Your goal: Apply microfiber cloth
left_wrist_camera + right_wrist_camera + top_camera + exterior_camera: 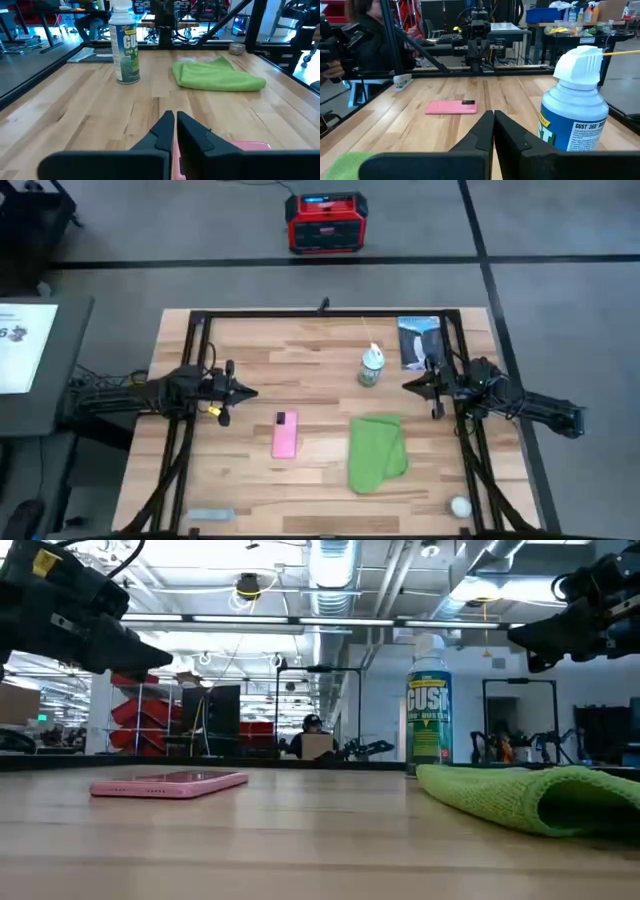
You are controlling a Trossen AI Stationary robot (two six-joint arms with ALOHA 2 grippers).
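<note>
The bright green microfiber cloth (pixel 377 451) lies folded and flat on the wooden table, right of centre (pixel 217 76) (pixel 520 795). A pink phone (pixel 284 434) lies flat to its left (pixel 170 783) (pixel 451 107). My left gripper (pixel 250 391) hovers shut above the table's left side, pointing right, its fingertips (pixel 174 120) behind and left of the phone. My right gripper (pixel 408 385) hovers shut at the right, pointing left (pixel 493 118), beside the spray can. Neither touches anything.
A white-capped duster spray can (pixel 371 366) stands upright behind the cloth (pixel 428 705) (pixel 574 120). A blue-and-white packet (pixel 418 342) lies at the far right. A small white round object (pixel 460 506) and a pale flat item (pixel 210 514) sit near the front edge.
</note>
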